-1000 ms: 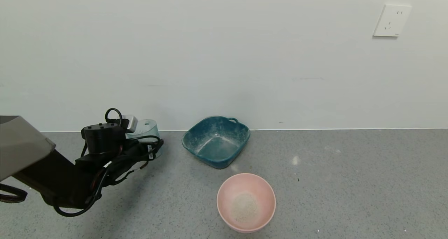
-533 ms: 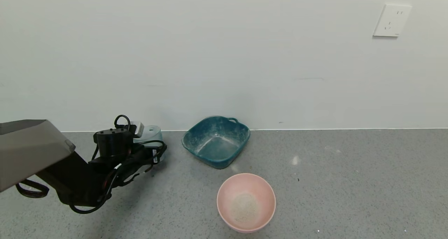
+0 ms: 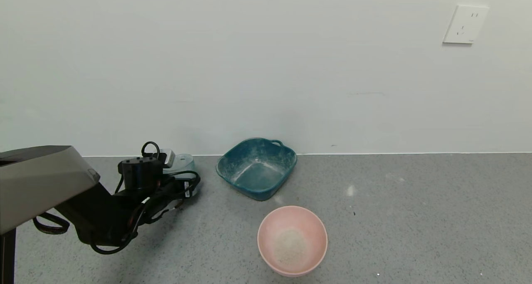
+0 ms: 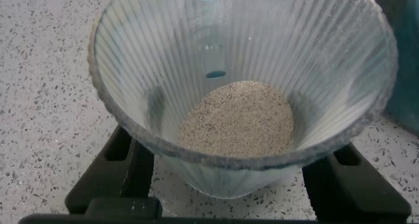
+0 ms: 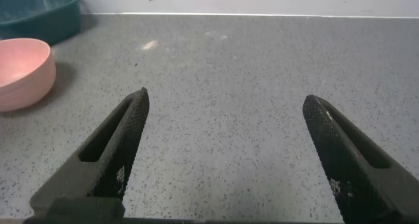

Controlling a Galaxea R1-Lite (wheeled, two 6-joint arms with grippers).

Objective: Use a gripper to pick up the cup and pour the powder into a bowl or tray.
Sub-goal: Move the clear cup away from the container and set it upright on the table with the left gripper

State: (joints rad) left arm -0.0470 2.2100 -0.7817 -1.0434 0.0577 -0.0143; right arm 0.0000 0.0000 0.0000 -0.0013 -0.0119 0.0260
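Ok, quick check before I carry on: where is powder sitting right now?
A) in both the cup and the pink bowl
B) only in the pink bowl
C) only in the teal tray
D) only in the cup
A: the left wrist view shows powder at the bottom of the cup, and the head view shows a patch in the pink bowl.

Cup (image 4: 249, 60): translucent pale blue-grey, fine vertical ribs all round the wall. Powder (image 4: 239, 119) in it: beige, finely speckled with darker grains. Bowl (image 3: 309, 228): matte pale pink, plain, with a patch of off-white powder at the bottom. Tray (image 3: 232, 161): dark teal, streaked with whitish dust on the inner walls. Worktop (image 3: 415, 217): mid grey with fine light and dark speckle, a few pale smudges. Left pincer (image 4: 236, 191): black. Right pincer (image 5: 226, 152): black, dotted texture on the finger pads (image 5: 131, 135). Wall: plain off-white; socket plate (image 3: 465, 24) white.
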